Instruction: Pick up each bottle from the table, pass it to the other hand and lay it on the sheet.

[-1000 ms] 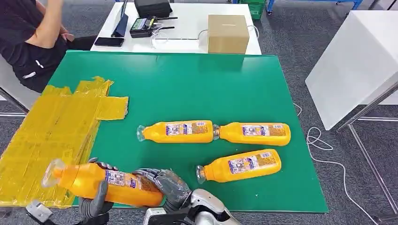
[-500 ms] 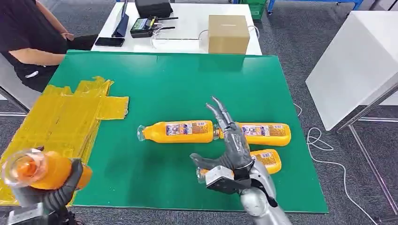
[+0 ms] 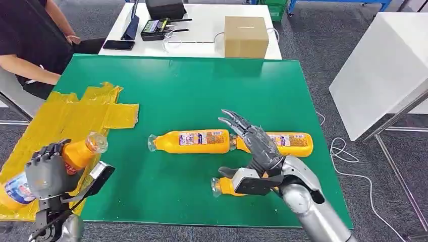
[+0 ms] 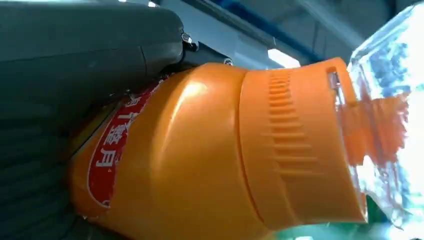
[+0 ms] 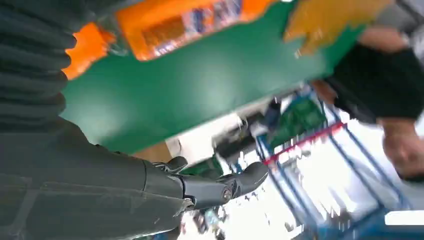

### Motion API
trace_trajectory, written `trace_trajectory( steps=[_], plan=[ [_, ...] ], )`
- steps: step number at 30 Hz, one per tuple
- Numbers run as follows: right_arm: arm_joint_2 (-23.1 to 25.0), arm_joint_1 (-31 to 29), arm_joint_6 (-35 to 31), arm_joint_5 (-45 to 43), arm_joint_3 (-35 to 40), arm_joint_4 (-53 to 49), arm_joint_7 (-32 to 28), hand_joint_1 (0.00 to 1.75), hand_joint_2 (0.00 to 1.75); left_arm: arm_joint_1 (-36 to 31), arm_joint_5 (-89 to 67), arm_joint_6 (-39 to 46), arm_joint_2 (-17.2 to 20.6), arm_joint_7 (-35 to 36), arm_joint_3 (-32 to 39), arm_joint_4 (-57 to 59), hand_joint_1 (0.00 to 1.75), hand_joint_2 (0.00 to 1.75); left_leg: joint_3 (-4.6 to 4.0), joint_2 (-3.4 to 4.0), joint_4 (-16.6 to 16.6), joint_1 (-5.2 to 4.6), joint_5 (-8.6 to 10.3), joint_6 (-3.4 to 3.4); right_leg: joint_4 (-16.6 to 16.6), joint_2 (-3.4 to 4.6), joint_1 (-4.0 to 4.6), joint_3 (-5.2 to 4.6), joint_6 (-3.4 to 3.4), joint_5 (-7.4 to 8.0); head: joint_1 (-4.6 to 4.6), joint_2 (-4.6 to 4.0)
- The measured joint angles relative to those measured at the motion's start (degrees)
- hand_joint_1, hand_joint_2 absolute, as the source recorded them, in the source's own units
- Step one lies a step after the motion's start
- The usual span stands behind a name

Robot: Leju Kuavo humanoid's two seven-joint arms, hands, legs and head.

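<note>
My left hand [image 3: 46, 171] grips an orange bottle [image 3: 75, 154] over the yellow sheet [image 3: 60, 131] at the table's left; its clear cap points toward the green table. The left wrist view shows that held bottle [image 4: 210, 155] close up. My right hand [image 3: 255, 146] hovers open, fingers spread, above the nearest lying bottle [image 3: 224, 185] and partly hides it. Two more orange bottles lie end to end on the green mat: one in the middle [image 3: 192, 141], one to its right [image 3: 290, 143]. In the right wrist view my right hand [image 5: 150, 185] holds nothing, and a lying bottle [image 5: 165, 25] is in sight.
A person [image 3: 30, 45] in black sits at the far left beside the sheet. Behind the green table [image 3: 202, 85] stands a white table with a cardboard box [image 3: 245, 36], a phone and electronics. Another white table [image 3: 383, 65] is at the right, cables on the floor.
The bottle passed from my right hand to my left, which has swung it over the yellow sheet with the cap now pointing right. My right hand moved to the lying bottles, open.
</note>
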Motion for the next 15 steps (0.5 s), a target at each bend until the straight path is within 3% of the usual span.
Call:
trace_trajectory(
  steps=[15],
  plan=[
    [-14.4,-5.2,4.4,-3.1,6.7,1.4,3.1,0.0,1.75,-11.7,-5.3,0.9,10.8,5.8,-2.4,33.7,1.75,1.75,0.1,-0.06,0.0,-0.11,-0.07,0.01,0.0,-0.04,-0.06,0.13,0.0,-0.03,0.02,0.0]
  ],
)
